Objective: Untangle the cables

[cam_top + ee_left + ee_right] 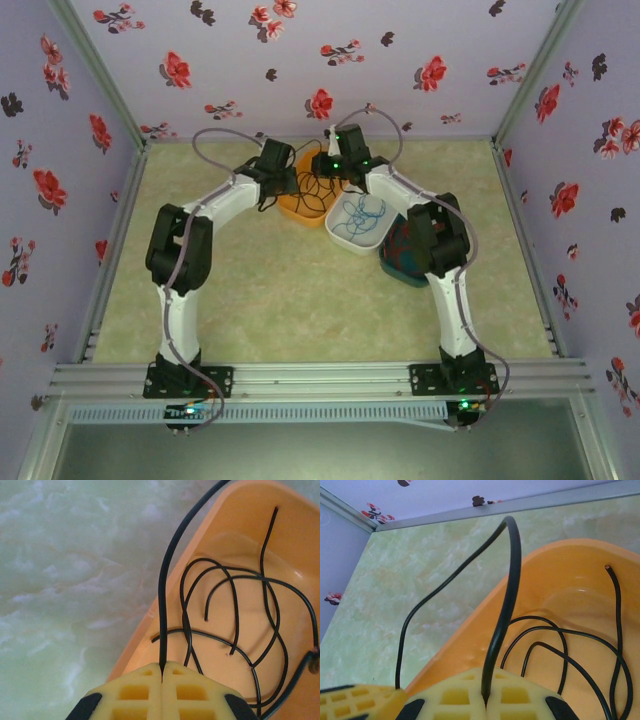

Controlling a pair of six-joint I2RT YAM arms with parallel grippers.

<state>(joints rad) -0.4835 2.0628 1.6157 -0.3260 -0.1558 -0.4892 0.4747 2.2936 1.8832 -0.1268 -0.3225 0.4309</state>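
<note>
Both arms are reaching in at the far side of the tabletop (270, 300), where the left tool (161, 677) is pinching a black cable (167, 570) tight between its closed yellow fingers and the right tool (486, 698) is clamping shut on a black strand just beside it. More black loops are lying in the orange bowl (295, 540). The blue cables (360, 212) are sitting in the white bowl (338, 233), and the red cables (404, 247) are in the dark teal bowl (396, 272).
</note>
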